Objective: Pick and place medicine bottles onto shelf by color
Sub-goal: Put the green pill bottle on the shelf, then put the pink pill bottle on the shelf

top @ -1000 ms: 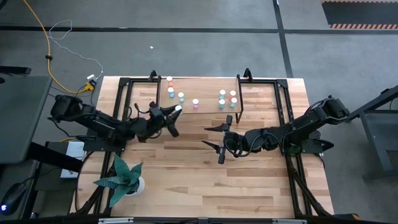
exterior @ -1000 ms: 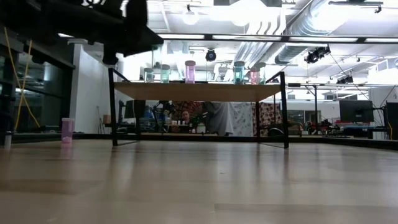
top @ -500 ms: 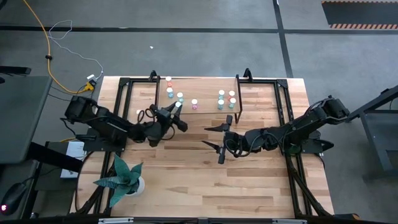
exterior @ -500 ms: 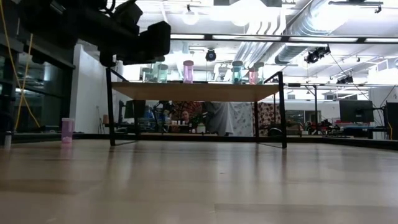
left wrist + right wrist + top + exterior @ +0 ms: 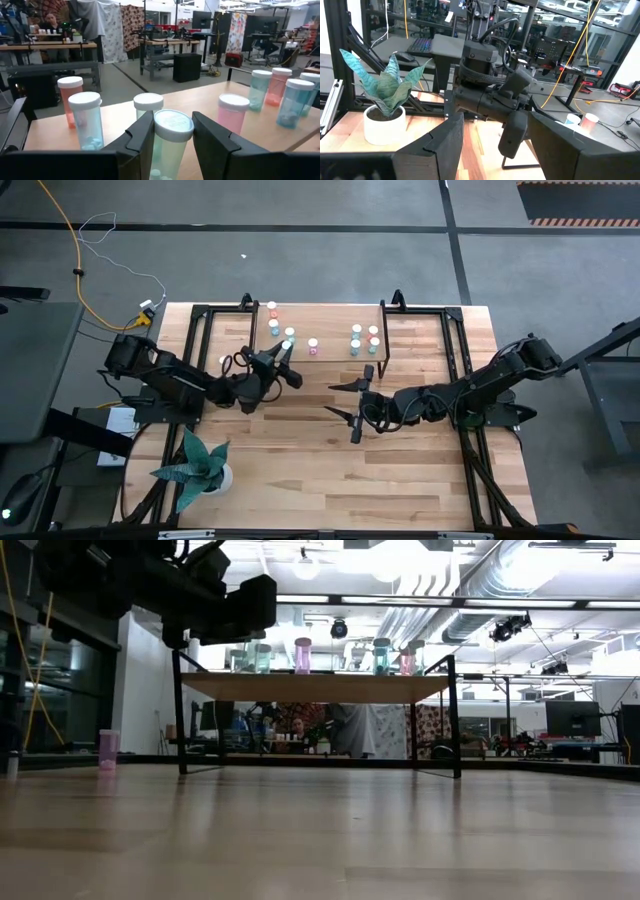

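The shelf (image 5: 330,320) stands at the table's far side, its wood top on thin black legs (image 5: 180,710). Several medicine bottles stand on it: red-orange (image 5: 70,97), teal (image 5: 86,117), pink (image 5: 233,112), teal (image 5: 260,87). My left gripper (image 5: 287,352) is level at the shelf's near left part, shut on a teal bottle (image 5: 170,137). One pink bottle (image 5: 108,748) stands on the table left of the shelf. My right gripper (image 5: 343,401) hovers open over the table's middle, with nothing between its fingers. My left gripper pinches the teal bottle's body just below its white cap (image 5: 173,125) between its two fingers (image 5: 142,142), coming level from the table's near left side. The bottle stands nearly upright over the shelf top. Its base is out of the picture, so whether it rests there cannot be told.
A white pot with a green plant (image 5: 200,465) stands at the table's near left corner. Black frame rails (image 5: 200,330) run along both table sides. The near half of the table (image 5: 350,480) is bare wood. A person sits in the room beyond (image 5: 50,20).
My left gripper has gone toward the shelf, away from the table's near edge, sinking a little and rolling at the wrist. The teal bottle has gone with it and now stands among the bottles on the shelf's left part. My right arm has kept still.
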`<state>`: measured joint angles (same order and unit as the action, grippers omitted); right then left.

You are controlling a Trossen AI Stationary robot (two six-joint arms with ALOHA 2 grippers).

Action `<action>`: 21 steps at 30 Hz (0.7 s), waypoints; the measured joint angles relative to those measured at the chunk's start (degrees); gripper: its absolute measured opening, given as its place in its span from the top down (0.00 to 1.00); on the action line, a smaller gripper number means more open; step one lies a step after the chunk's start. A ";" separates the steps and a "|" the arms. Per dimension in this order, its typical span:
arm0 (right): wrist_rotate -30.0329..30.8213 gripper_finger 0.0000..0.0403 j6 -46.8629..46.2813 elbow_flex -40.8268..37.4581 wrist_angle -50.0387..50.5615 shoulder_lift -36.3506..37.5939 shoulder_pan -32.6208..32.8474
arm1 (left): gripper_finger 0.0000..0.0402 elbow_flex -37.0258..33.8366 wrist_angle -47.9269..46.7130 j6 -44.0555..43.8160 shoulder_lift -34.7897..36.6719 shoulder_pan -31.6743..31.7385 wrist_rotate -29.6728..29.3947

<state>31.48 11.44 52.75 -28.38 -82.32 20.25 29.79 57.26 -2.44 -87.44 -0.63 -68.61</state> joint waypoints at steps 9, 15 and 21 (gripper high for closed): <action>0.00 0.47 0.00 0.00 0.00 0.00 0.00 | 0.73 0.01 0.12 -1.68 0.07 1.14 3.93; 0.00 0.47 0.00 0.00 -0.01 0.00 0.00 | 0.69 0.01 0.08 -1.49 0.07 1.14 3.92; 0.00 0.47 0.00 0.00 -0.02 0.00 0.00 | 0.60 0.01 0.01 -1.43 0.03 1.14 3.66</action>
<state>31.48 11.44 52.75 -28.40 -82.32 20.25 29.80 57.28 -3.87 -87.41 0.51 -64.95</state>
